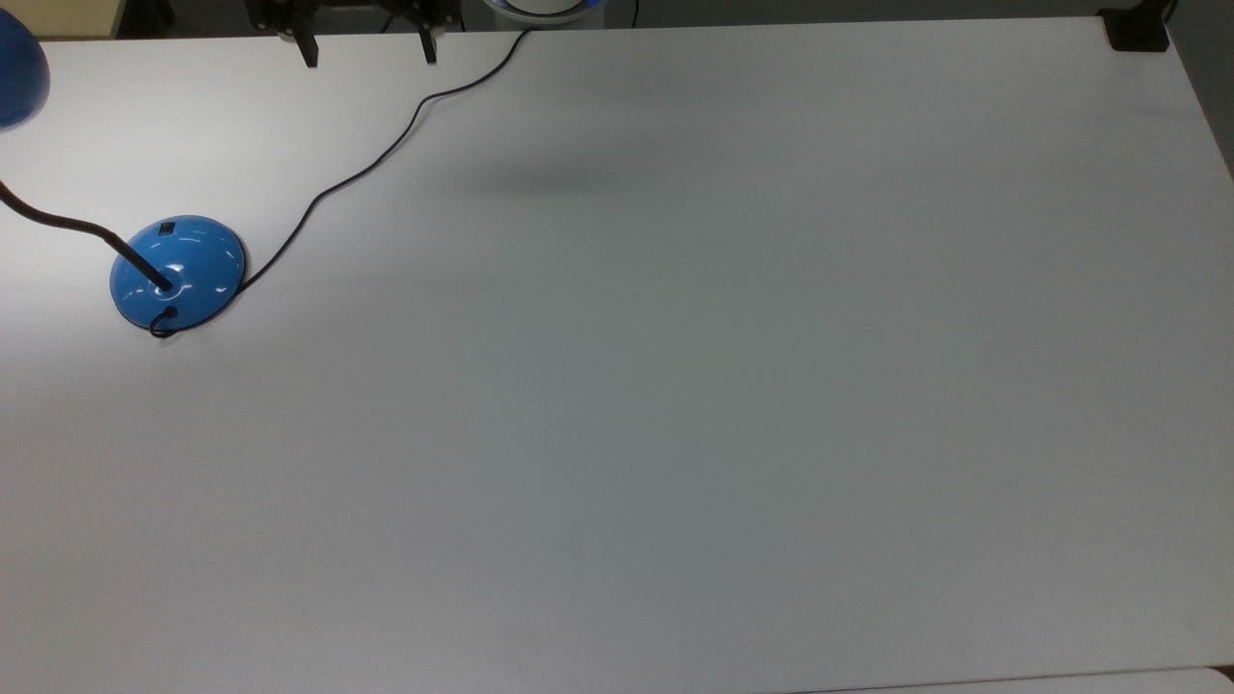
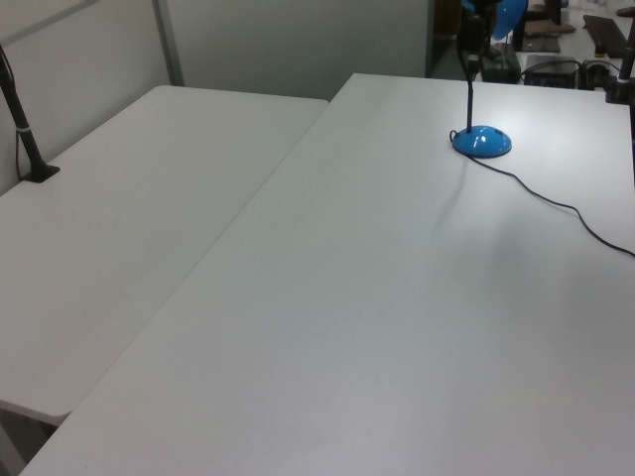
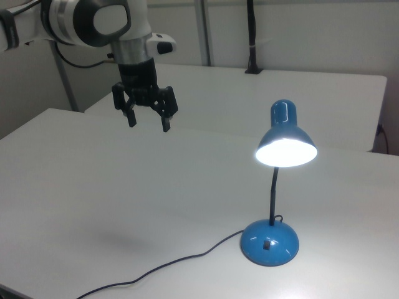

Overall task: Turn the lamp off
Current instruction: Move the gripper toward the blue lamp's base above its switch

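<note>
The lamp (image 3: 274, 205) stands lit on the white table (image 3: 93, 187), its shade cut off at the top view's left edge, while the gripper (image 3: 148, 123) hangs wide open well apart, only its fingertips (image 1: 309, 53) showing in the top view

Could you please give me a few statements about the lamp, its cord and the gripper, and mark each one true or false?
1. The lamp is lit. True.
2. The gripper is pressing the lamp's switch. False: it hangs in the air, well apart from the lamp.
3. The gripper is open and holds nothing. True.
4. The lamp lies tipped over on the table. False: it stands upright on its base.
5. The cord trails across the table from the base. True.
</note>
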Action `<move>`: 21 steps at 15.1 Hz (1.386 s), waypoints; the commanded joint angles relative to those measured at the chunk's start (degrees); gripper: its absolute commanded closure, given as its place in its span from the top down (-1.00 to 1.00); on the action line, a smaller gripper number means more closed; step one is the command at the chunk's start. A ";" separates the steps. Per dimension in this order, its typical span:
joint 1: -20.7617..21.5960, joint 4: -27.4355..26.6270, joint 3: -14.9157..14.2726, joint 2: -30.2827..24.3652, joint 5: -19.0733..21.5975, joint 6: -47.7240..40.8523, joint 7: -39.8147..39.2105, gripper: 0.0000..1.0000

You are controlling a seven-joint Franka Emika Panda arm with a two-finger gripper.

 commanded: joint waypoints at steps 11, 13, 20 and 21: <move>-7.66 -10.52 -15.92 -3.92 -1.19 1.81 -41.53 1.00; -8.53 -14.13 -17.07 -3.57 -0.31 8.83 -41.89 1.00; -11.00 -28.47 -17.08 0.46 4.41 39.09 -41.10 0.45; -11.09 -28.47 -17.08 1.52 7.58 40.67 -41.18 0.16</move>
